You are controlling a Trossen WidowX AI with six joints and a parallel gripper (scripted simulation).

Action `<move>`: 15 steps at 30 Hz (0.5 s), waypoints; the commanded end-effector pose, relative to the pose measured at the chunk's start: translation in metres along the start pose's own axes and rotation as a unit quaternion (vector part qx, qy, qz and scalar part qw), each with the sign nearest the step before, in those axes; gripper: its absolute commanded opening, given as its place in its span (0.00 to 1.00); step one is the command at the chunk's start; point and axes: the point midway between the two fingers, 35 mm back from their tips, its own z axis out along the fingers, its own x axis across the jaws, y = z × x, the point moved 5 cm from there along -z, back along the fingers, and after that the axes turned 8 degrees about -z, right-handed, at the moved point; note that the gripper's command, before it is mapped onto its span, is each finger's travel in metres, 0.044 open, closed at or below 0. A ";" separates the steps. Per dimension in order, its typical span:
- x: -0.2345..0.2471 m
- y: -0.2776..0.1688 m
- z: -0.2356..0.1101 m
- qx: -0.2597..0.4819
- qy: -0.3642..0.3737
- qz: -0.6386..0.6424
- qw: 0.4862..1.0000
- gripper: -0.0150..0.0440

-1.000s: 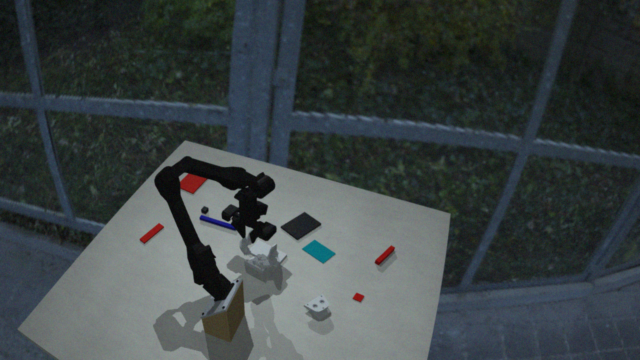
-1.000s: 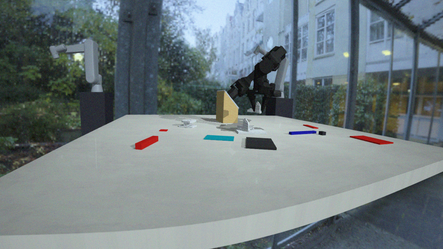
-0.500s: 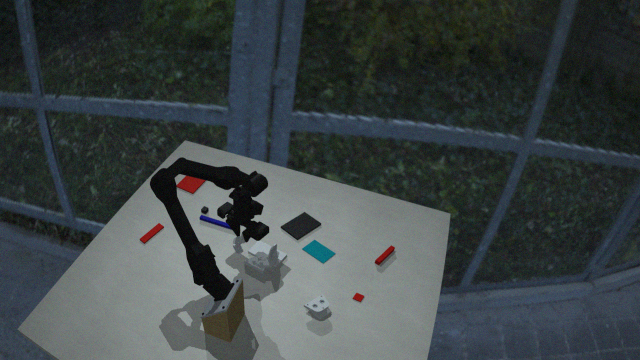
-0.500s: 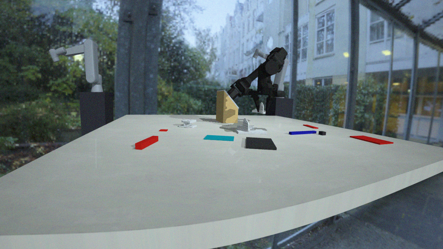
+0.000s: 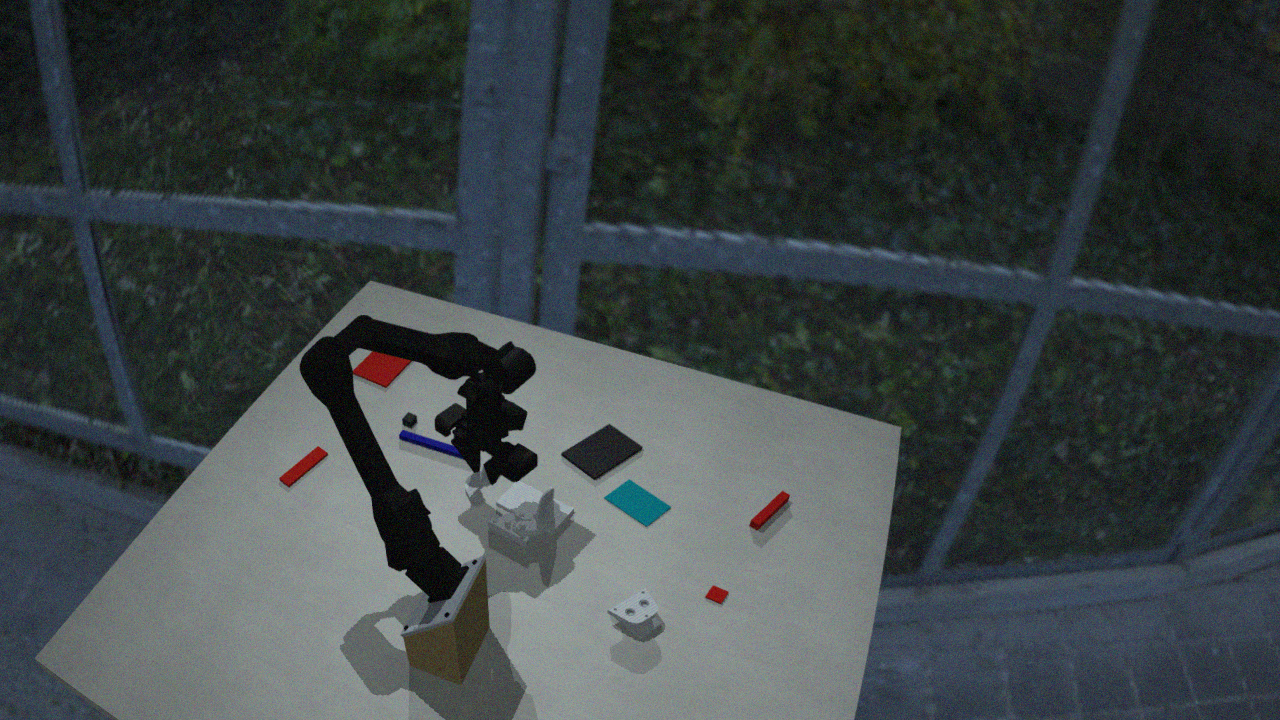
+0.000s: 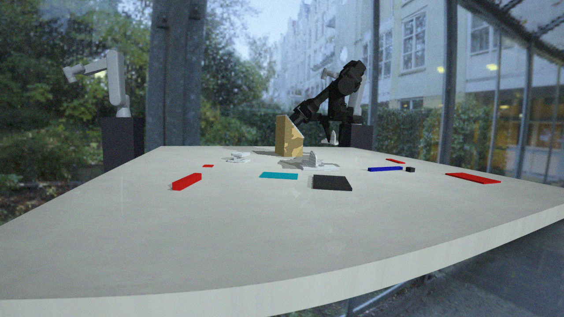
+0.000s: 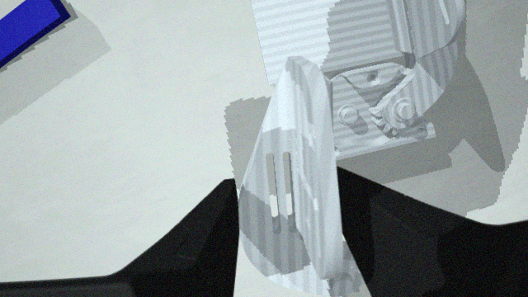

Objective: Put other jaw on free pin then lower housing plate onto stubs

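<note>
My gripper (image 5: 486,475) (image 7: 281,183) is shut on a pale jaw (image 5: 474,491) (image 6: 334,137) (image 7: 326,198) with two slots, held in the air beside the base (image 6: 325,168) (image 7: 289,25). In the wrist view the held jaw overlaps the base's near left corner. The free pin (image 7: 349,114) stands bare, right of the held jaw. The seated jaw (image 5: 544,519) (image 6: 313,159) (image 7: 437,25) has its toothed end around the other pin (image 7: 404,109). The housing plate (image 5: 635,608) (image 6: 240,154), pale with two round holes, is apart from the base, towards the front right in the top view. The held jaw's toothed end is mostly hidden.
A blue bar (image 5: 429,443) (image 6: 384,168) (image 7: 25,25) and a small black cube (image 5: 409,419) lie left of the base. A black slab (image 5: 601,451) and a teal plate (image 5: 637,502) lie to its right. Red pieces are spread around. The arm's wooden mount (image 5: 447,644) stands in front.
</note>
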 end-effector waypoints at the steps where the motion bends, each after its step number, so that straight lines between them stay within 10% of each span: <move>1: 0.000 0.000 0.000 0.001 0.002 0.006 1.000 0.48; 15: -0.013 0.018 -0.001 0.000 0.002 0.005 1.000 0.48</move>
